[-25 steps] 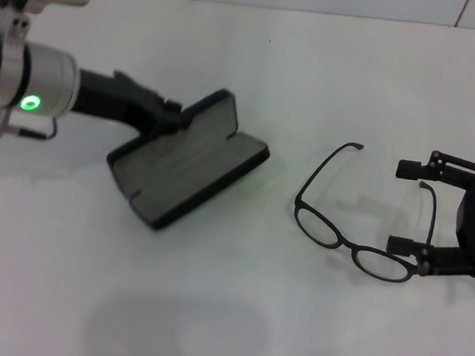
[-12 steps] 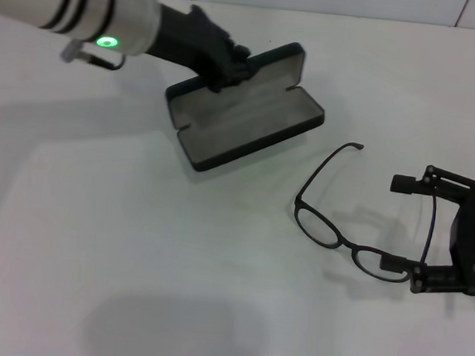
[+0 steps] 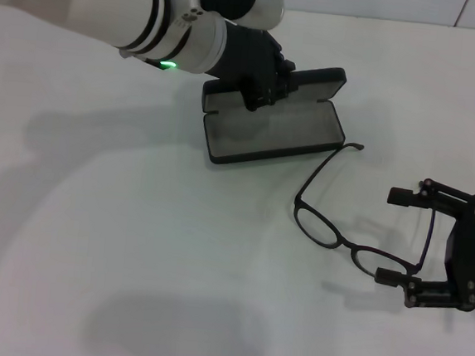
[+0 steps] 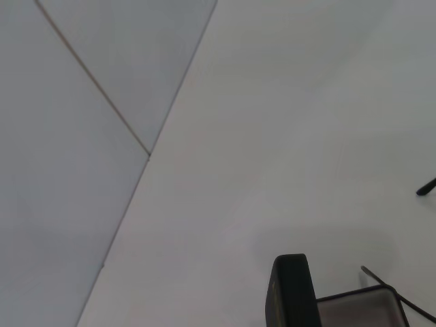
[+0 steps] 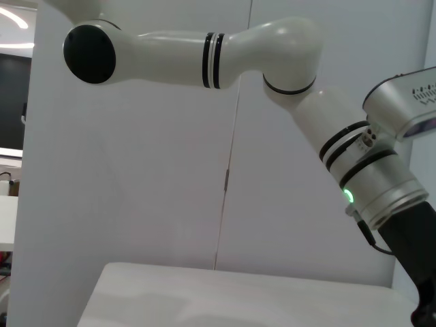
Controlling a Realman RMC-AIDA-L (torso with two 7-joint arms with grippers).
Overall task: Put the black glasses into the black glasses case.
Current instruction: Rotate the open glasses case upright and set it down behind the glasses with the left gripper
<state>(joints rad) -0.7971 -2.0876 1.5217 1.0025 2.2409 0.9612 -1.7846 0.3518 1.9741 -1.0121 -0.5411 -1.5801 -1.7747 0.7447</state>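
Open black glasses case [image 3: 273, 129] (black glasses [image 3: 358, 226] outside).

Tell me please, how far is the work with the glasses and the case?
Done: the case lies open on the table, near the glasses. In hand: the left gripper grips the case's lid, and the open right gripper hovers empty above the glasses. Left: the glasses are not yet in the case.
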